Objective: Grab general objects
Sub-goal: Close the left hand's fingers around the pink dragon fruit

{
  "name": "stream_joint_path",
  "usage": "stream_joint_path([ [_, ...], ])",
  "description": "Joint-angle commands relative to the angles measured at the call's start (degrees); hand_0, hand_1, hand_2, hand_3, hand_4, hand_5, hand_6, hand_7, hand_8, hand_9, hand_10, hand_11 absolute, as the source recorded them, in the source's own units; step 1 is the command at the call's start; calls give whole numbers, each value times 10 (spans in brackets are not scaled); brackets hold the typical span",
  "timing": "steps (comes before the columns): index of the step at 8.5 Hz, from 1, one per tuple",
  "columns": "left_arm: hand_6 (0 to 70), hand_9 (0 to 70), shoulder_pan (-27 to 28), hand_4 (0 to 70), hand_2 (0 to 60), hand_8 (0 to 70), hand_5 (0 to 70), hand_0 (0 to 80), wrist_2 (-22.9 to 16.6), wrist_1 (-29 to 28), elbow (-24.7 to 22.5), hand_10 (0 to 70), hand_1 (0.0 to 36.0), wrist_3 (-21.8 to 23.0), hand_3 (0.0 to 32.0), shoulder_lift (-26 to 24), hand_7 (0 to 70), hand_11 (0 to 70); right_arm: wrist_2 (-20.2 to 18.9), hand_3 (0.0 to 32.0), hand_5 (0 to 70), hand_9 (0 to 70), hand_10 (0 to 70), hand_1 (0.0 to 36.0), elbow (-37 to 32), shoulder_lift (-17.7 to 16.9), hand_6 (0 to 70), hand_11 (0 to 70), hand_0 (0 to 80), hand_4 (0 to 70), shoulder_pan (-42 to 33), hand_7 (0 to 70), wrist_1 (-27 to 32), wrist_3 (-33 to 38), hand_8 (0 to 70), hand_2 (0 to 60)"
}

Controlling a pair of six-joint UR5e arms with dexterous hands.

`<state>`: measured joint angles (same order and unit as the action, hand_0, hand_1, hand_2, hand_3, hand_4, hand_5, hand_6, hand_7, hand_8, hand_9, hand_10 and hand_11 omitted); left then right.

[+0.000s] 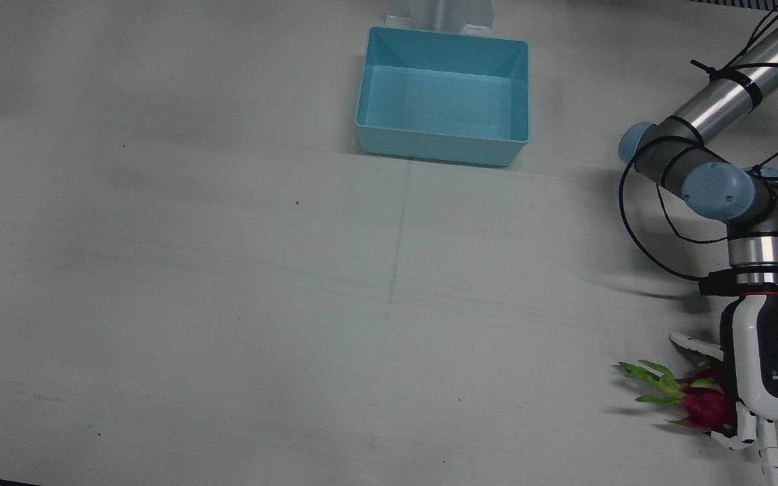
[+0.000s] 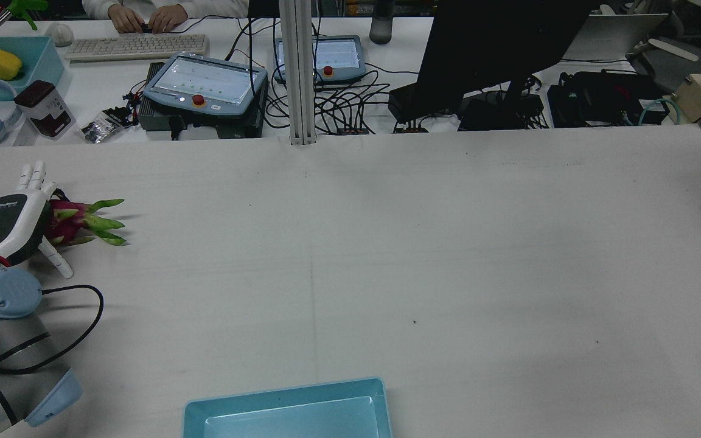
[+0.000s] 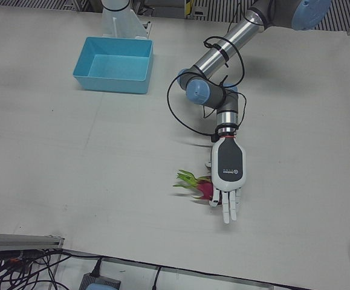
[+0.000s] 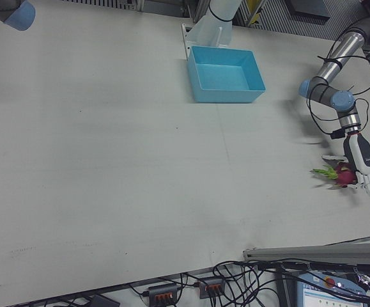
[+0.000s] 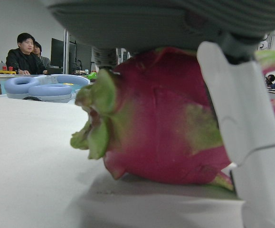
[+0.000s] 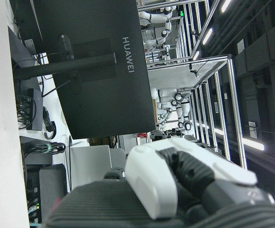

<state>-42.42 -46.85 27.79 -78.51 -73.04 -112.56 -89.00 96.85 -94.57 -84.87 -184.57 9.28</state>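
My left hand (image 3: 230,172) sits over the dragon fruit (image 1: 705,406), which lies on the desk (image 1: 227,304) near its operator-side edge; two fingers (image 1: 774,452) stretched out, the others partly curled around the fruit, thumb splayed, gripping nothing. I can't tell how my right hand's (image 6: 175,185) fingers stand.

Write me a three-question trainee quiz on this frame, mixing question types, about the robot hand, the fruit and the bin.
1. True or false: the left robot hand has lifted the dragon fruit clear of the table.
2. Multiple choice: the blue bin holds A) the dragon fruit, B) a tennis ball, C) nothing visible.
3. Fill in: in the rear view, the fruit's green leafy tips point toward the view's ____.

Key:
1. False. The left hand view shows the fruit resting on the table, with the hand over it and some fingers partly curled around it.
2. C.
3. Right, away from the hand.
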Motion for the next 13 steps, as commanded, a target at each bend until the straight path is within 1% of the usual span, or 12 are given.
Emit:
stream_joint_path([
  [1,159,38,1,33,229,42,700,515,18,1,0,74,206,0,0,0,242,126,0,0,0,0,0,0,0,0,0,0,0,0,0,0,0,0,0,0],
  [3,237,126,1,78,269,98,700,511,26,5,0,127,202,0,0,0,360,201,0,0,0,0,0,0,0,0,0,0,0,0,0,0,0,-1,0,0],
  [4,350,274,3,164,420,196,700,493,34,9,0,210,202,0,0,0,489,319,1,0,0,0,0,0,0,0,0,0,0,0,0,0,0,-1,0,0],
  [5,412,367,3,217,496,260,700,486,45,17,-2,280,202,0,0,0,556,416,0,0,0,0,0,0,0,0,0,0,0,0,0,0,0,-1,0,0],
  [6,570,562,3,323,538,424,700,487,50,23,-5,471,184,1,0,0,700,669,0,0,0,0,0,0,1,0,0,0,0,0,0,0,0,-1,0,0],
  [7,686,699,3,394,588,541,700,471,59,30,-12,620,152,3,0,0,700,700,0,0,0,0,0,0,1,0,0,0,0,0,0,0,0,-1,0,0],
  [8,700,700,4,476,600,667,700,443,89,48,-30,700,102,7,0,1,700,700,0,0,0,0,0,0,1,0,0,0,0,0,0,0,-1,0,0,0],
  [9,700,700,5,495,600,700,700,380,102,57,-65,700,58,7,0,2,700,700,0,0,0,0,0,0,1,0,0,0,0,0,0,0,-1,0,0,0],
  [10,700,700,5,504,600,700,700,248,105,67,-102,700,70,7,0,5,700,700,0,0,0,0,0,0,1,0,0,0,0,0,0,0,-1,-1,0,0],
  [11,700,700,1,507,600,700,700,182,105,87,-148,700,95,8,0,7,700,700,0,0,0,0,0,0,1,0,0,0,0,0,0,0,-1,0,0,0],
  [12,700,700,1,469,600,700,700,123,103,122,-207,700,67,8,0,7,700,700,0,0,0,0,0,0,1,0,0,0,0,0,0,0,-1,0,0,0],
  [13,700,700,1,435,600,700,700,132,94,153,-258,700,53,9,0,7,700,700,0,0,0,0,0,0,1,0,0,0,0,0,0,0,-1,0,0,0],
])
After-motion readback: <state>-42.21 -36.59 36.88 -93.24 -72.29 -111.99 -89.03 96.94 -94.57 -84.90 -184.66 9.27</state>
